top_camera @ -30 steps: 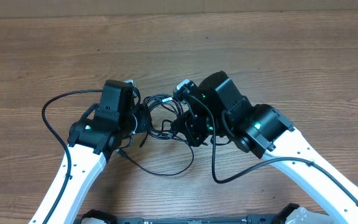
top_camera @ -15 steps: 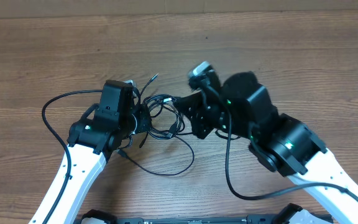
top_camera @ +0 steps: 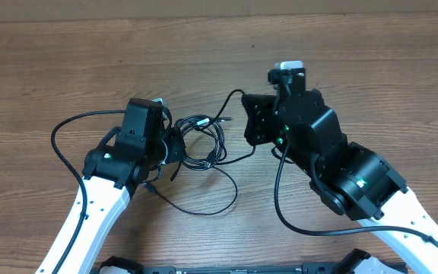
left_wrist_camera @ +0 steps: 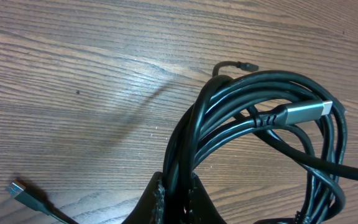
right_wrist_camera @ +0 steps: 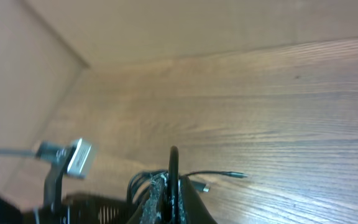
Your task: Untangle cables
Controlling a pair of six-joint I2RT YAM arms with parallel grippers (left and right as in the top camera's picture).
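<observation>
The cables (top_camera: 204, 144) lie as a coiled black bundle at the table's middle. My left gripper (top_camera: 172, 146) is shut on the bundle's left side. In the left wrist view the coils (left_wrist_camera: 260, 124) rise from between my fingers (left_wrist_camera: 178, 194), with a silver plug (left_wrist_camera: 306, 112) on top and a loose plug (left_wrist_camera: 23, 193) on the wood. My right gripper (top_camera: 249, 125) stands to the right of the bundle, shut on a single black strand (right_wrist_camera: 173, 162) that runs back to the coils. A thin plug end (right_wrist_camera: 229, 175) lies just beyond it.
One thin cable loop (top_camera: 211, 204) trails toward the table's front edge. The left arm's thick wire (top_camera: 63, 144) arcs out to the left, and the right arm's wire (top_camera: 278, 202) hangs in front. A tan wall (top_camera: 204, 7) borders the far side.
My right gripper has moved right and away from the bundle, drawing a strand out with it. The left gripper has stayed put, holding the coils.
</observation>
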